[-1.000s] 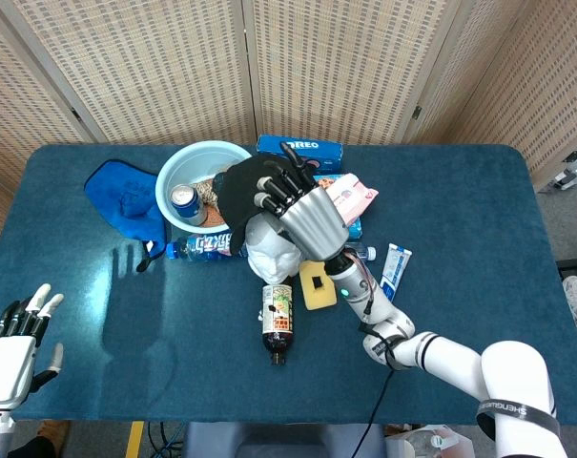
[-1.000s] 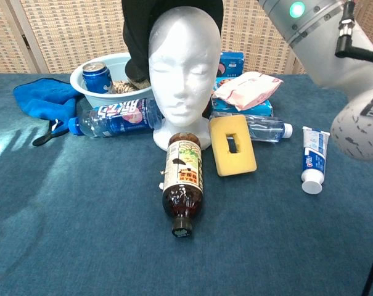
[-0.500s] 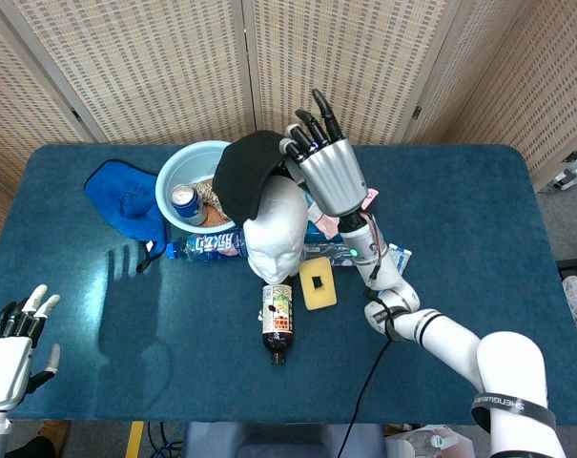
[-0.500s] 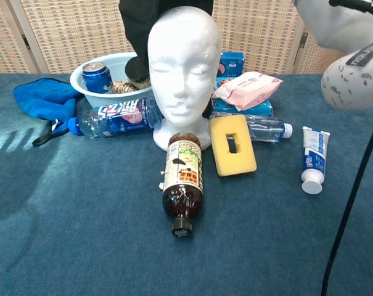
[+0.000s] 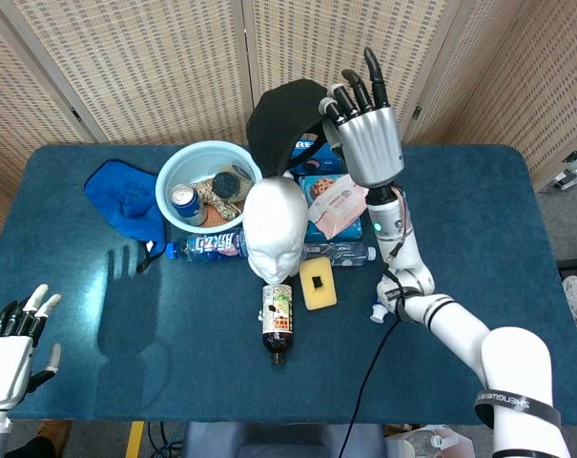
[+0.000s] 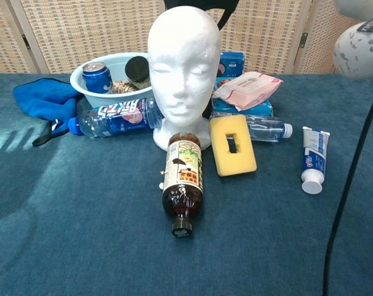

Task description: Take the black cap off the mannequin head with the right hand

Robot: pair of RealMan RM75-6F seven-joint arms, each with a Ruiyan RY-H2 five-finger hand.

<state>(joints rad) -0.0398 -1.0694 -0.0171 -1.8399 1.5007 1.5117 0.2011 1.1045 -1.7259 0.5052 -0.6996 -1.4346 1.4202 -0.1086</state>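
Observation:
The white mannequin head (image 5: 274, 227) (image 6: 184, 68) stands bare and upright at the table's middle. The black cap (image 5: 283, 122) hangs in the air above and behind it, clear of the head, held at its edge by my right hand (image 5: 367, 134), whose other fingers point upward. In the chest view only the cap's lower edge (image 6: 223, 7) shows at the top of the frame, and the right hand is out of that view. My left hand (image 5: 10, 343) rests low at the near left, fingers apart, holding nothing.
A light blue bowl (image 5: 176, 170) with a soda can (image 5: 185, 201) sits left of the head. A blue cloth (image 5: 124, 197), a water bottle (image 6: 115, 116), a brown bottle (image 6: 182, 182), a yellow sponge (image 6: 233, 145), a pink packet (image 6: 245, 87), a toothpaste tube (image 6: 312, 160) and an Oreo box (image 6: 232, 61) lie around it.
My right hand has risen and moved back and to the right, carrying the cap fully off the mannequin head. The head is bare now. The left hand has stayed still.

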